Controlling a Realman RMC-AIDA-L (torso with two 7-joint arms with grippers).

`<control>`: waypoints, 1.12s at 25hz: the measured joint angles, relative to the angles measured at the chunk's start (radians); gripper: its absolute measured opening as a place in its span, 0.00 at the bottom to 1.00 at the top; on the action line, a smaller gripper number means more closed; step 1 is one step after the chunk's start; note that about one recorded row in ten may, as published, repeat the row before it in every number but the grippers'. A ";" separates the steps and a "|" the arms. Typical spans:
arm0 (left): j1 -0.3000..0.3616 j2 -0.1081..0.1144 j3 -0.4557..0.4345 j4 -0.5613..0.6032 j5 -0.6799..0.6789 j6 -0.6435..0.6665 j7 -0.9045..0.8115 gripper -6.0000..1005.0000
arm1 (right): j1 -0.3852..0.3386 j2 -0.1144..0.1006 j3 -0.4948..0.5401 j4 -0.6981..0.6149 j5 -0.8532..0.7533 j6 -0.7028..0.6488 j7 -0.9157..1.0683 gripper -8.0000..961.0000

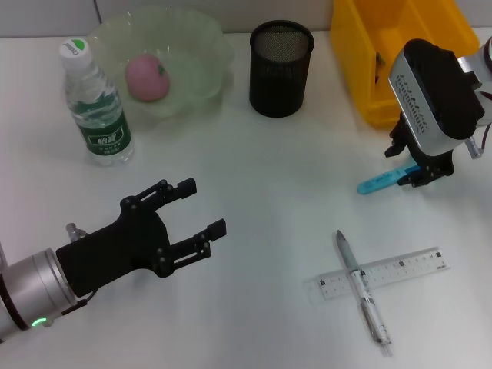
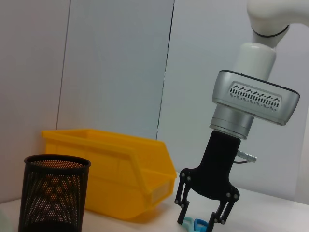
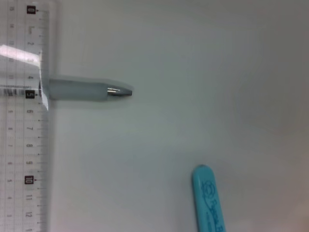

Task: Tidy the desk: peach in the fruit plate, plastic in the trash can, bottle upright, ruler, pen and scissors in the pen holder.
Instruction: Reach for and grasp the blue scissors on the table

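Note:
The pink peach [image 1: 146,77] lies in the clear fruit plate [image 1: 207,46] at the back left. Beside it the bottle [image 1: 96,108] stands upright. The black mesh pen holder [image 1: 280,68] stands at the back centre. Blue scissors [image 1: 378,183] lie on the table at the right. My right gripper [image 1: 415,171] is down over their handle end, open, with a finger on each side; the left wrist view shows that gripper [image 2: 201,217] too. The pen [image 1: 361,288] lies across the clear ruler [image 1: 384,273] at the front right. My left gripper [image 1: 196,211] hovers open at the front left. Plastic is in view.
A yellow bin [image 1: 400,46] stands at the back right, just behind my right arm. The right wrist view shows the scissors' tip [image 3: 208,198], the pen tip [image 3: 87,90] and the ruler [image 3: 24,121] on the white table.

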 joint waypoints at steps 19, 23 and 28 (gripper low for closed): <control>0.000 0.000 -0.001 0.000 0.000 0.003 0.001 0.79 | 0.022 -0.004 0.001 0.076 0.002 0.054 -0.003 0.44; 0.000 0.000 -0.002 0.001 0.000 0.005 -0.002 0.79 | 0.022 -0.005 0.001 0.078 0.002 0.055 -0.004 0.40; 0.000 0.000 -0.001 0.002 0.000 0.006 -0.003 0.79 | 0.023 -0.006 0.002 0.088 0.000 0.059 -0.007 0.37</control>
